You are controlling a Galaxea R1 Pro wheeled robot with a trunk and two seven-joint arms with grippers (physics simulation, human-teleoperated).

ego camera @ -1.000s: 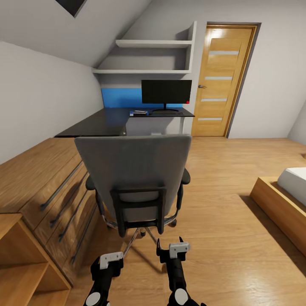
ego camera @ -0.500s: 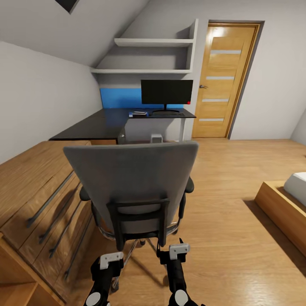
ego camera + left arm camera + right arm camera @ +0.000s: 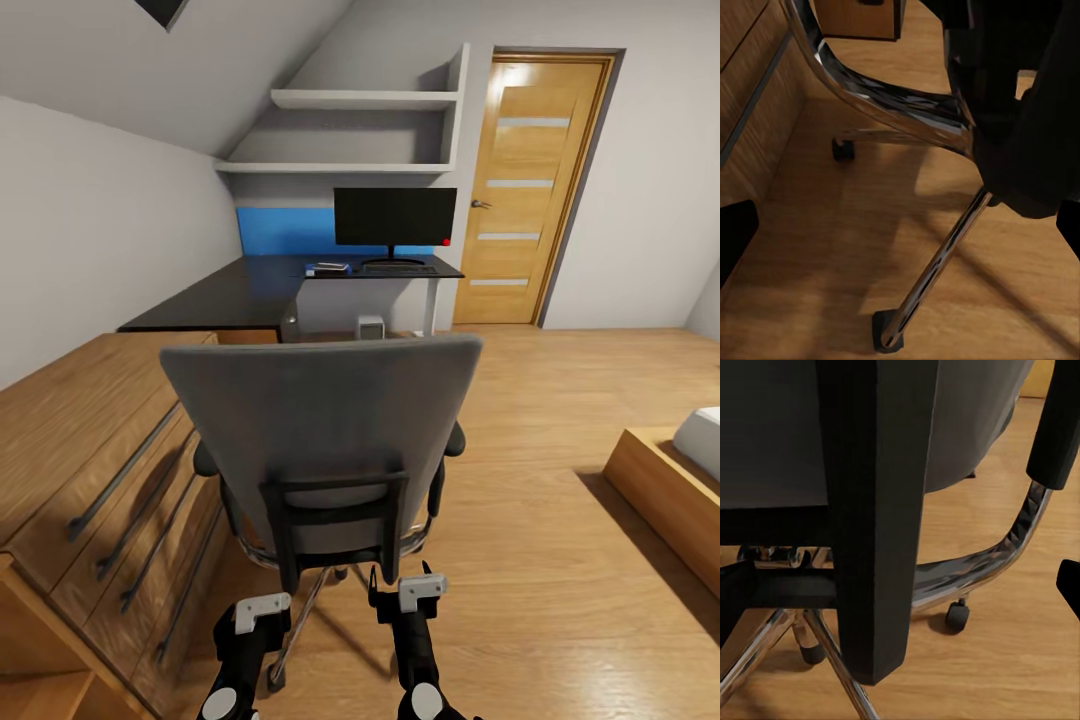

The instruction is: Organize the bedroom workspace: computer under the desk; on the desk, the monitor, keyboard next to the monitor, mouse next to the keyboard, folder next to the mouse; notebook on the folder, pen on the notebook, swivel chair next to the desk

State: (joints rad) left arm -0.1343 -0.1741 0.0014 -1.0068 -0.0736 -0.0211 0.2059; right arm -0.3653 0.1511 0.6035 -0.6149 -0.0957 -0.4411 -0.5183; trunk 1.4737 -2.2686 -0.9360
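Swivel chair, grey-backed with chrome star base, is seen dead ahead of both grippers, short of the black-topped L-shaped desk; right gripper is nearer its back frame, left gripper lower. Jaw state cannot be told.

Swivel chair seen close from behind

Its black back bracket rises over chrome legs and black casters on the wooden floor.

Wooden flooring is being bordered by grey walls, a wooden door, white shelves and a drawer cabinet.
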